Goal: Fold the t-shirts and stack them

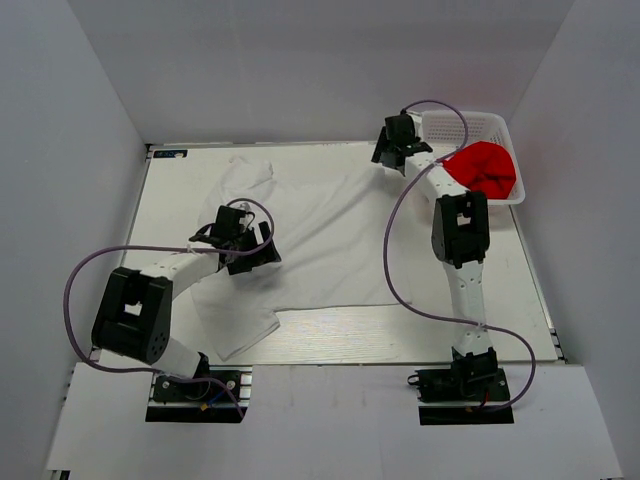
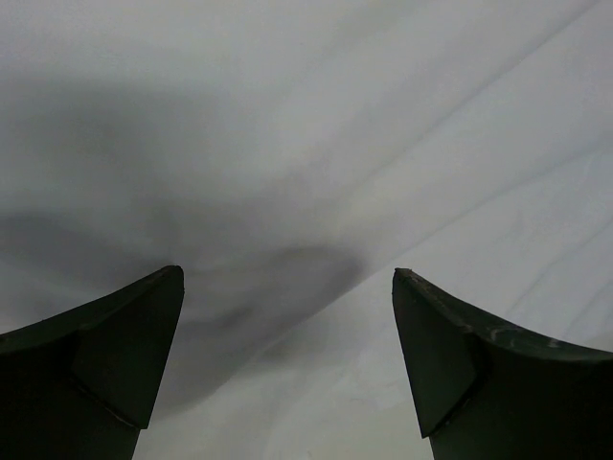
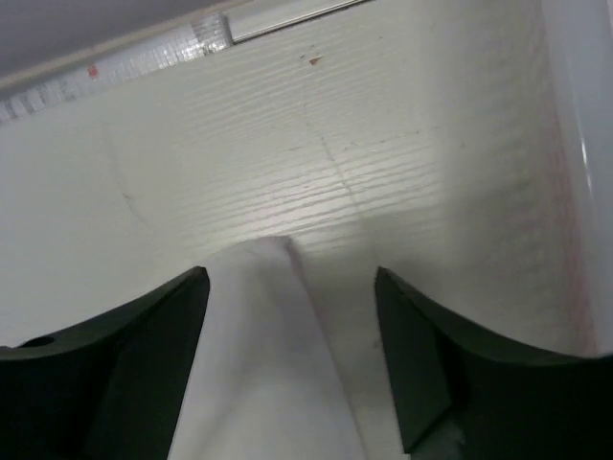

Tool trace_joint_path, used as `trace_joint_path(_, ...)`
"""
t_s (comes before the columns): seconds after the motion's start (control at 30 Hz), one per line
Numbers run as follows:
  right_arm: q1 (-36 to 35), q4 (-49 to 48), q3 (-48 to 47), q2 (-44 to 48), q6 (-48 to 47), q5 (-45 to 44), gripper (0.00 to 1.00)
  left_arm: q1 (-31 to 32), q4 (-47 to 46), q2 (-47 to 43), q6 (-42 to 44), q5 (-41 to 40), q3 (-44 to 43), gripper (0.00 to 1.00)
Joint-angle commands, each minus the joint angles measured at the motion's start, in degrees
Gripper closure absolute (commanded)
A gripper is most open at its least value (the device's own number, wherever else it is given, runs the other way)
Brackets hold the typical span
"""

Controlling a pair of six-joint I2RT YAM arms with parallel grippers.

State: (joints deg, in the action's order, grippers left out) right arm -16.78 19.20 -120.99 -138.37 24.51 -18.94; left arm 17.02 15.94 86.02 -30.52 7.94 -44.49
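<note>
The white t-shirt (image 1: 330, 230) lies spread across the middle of the table, its cloth rumpled at the left. My left gripper (image 1: 250, 250) hovers low over the shirt's left side. In the left wrist view this gripper (image 2: 287, 278) stands open, with only white cloth (image 2: 383, 144) below it. My right gripper (image 1: 397, 158) is at the shirt's far right corner. In the right wrist view its jaws (image 3: 292, 273) are apart, and a pointed corner of white cloth (image 3: 259, 364) lies between them on the table. The red t-shirt (image 1: 482, 168) sits bunched in the basket.
A white lattice basket (image 1: 470, 118) stands at the far right corner, just right of my right gripper. Bare table (image 1: 400, 335) shows near the shirt's front hem. Grey walls close in the left, back and right sides. The table's back edge (image 3: 287, 14) is close ahead of the right gripper.
</note>
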Motion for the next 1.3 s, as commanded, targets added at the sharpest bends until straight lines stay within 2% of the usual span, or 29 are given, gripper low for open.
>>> trace_joint_path(0.0, 0.4, -0.8, 0.8, 5.2, -1.2, 4.5, 0.19, 0.4, 0.2, -5.3, 1.6, 0.2, -0.3, 0.0)
trace_joint_path(0.03, 0.2, -1.4, 2.1, 6.3, -3.3, 5.5, 0.1, 0.4, 0.2, -5.9, 1.6, 1.0, -0.9, 0.0)
trace_joint_path(0.17, -1.2, -3.2, 12.6, 12.9, -5.3, 11.5, 0.1, 0.4, -0.5, -6.6, 1.0, -2.4, -5.2, 0.0)
trace_joint_path(0.2, -1.6, -3.6, 13.8, 16.2, -5.6, 14.6, 0.1, 0.4, -0.5, -6.6, 0.5, -5.8, -7.4, 0.0)
trace_joint_path(0.33, -4.9, -2.5, 21.9, 22.0, -6.7, 15.9, 0.1, -1.1, 2.7, -2.7, -2.5, -14.5, -13.2, 0.0)
trace_joint_path(0.4, -5.7, -2.2, 27.7, 23.6, -6.0, 15.6, 0.1, -1.1, 5.0, 0.6, -3.0, -22.2, -17.4, 0.0)
trace_joint_path(0.5, -7.0, -2.2, 34.2, 26.8, -4.6, 15.5, 0.1, -2.2, 6.1, 6.2, -3.1, -26.2, -22.9, 0.0)
trace_joint_path(0.6, -7.7, -1.8, 38.2, 28.8, -3.6, 15.7, 0.1, -3.7, 6.1, 13.3, -3.1, -26.9, -28.2, 0.0)
trace_joint_path(0.73, -7.9, -0.6, 40.0, 27.8, -3.3, 14.7, 0.1, -5.9, 5.2, 23.1, -0.5, -25.7, -34.9, 0.0)
trace_joint_path(0.87, -7.6, 1.5, 39.0, 25.0, -3.6, 13.6, 0.1, -7.1, 8.3, 32.9, 1.0, -25.3, -46.2, 0.0)
trace_joint_path(1.27, -4.8, 8.0, 30.0, 14.9, -2.2, 10.9, 0.1, -11.7, 16.3, 51.5, 1.0, -18.9, -67.4, 0.0)
